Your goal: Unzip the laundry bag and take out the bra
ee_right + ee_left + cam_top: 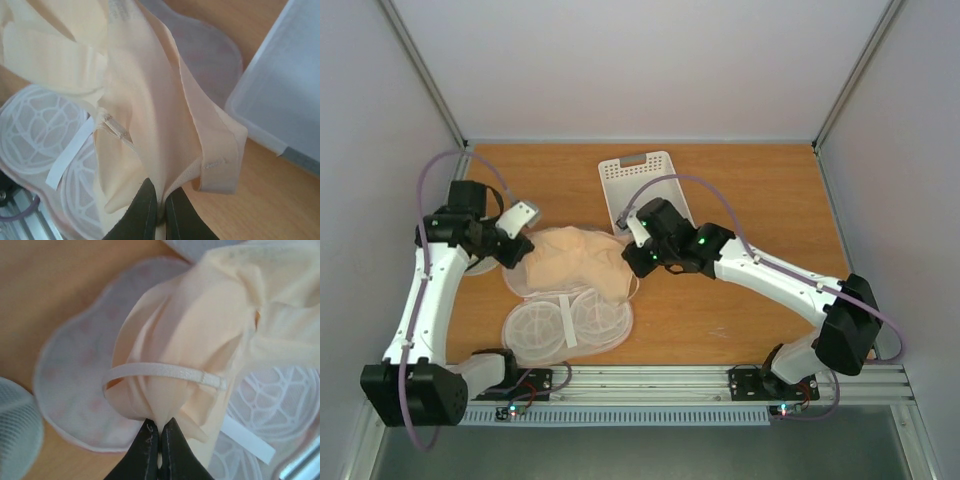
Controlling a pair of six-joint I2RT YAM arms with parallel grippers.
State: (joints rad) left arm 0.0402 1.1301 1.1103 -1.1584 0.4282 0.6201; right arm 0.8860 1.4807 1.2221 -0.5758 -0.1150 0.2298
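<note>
The peach-beige bra [578, 260] hangs stretched between my two grippers, just above the open laundry bag [565, 322]. The bag lies flat near the front edge with its white mesh inside facing up. My left gripper [516, 250] is shut on the bra's left end; the left wrist view shows its fabric [190, 340] pinched between the black fingers [145, 450], with a strap looped across. My right gripper [638, 258] is shut on the bra's right end; the right wrist view shows the fabric [150, 115] pinched between the fingers [142, 210], over the mesh [40, 130].
A white perforated basket [642, 185] stands just behind my right gripper, and its edge shows in the right wrist view [285, 85]. A round white disc [480, 265] lies partly under my left arm. The cell walls close in both sides.
</note>
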